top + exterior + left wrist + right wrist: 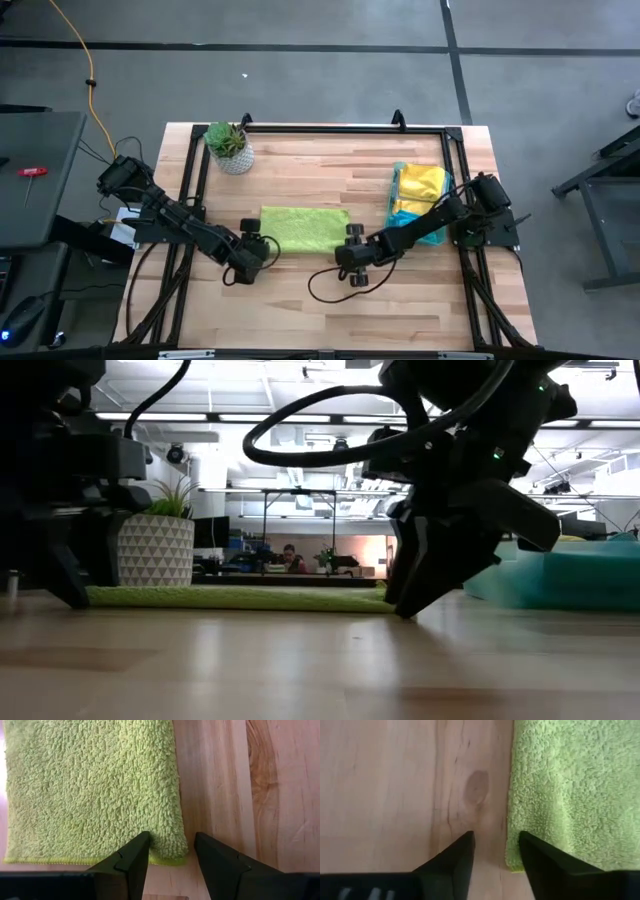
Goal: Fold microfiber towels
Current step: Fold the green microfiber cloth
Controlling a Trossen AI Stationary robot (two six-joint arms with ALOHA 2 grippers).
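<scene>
Flat, fluffy lime green towel (304,228)

High view: overhead, straight down, far enough to take in the whole table (300,310) and floor around it.

Low view: at tabletop level, looking flat across the wood into the room; arms loom close and dark.

Left wrist view: very near, pointing down at one corner of the lime green towel (90,790).

Right wrist view: equally near, down at another corner of it.

All four views share that towel; high and low views also share the potted plant (230,147).
</scene>
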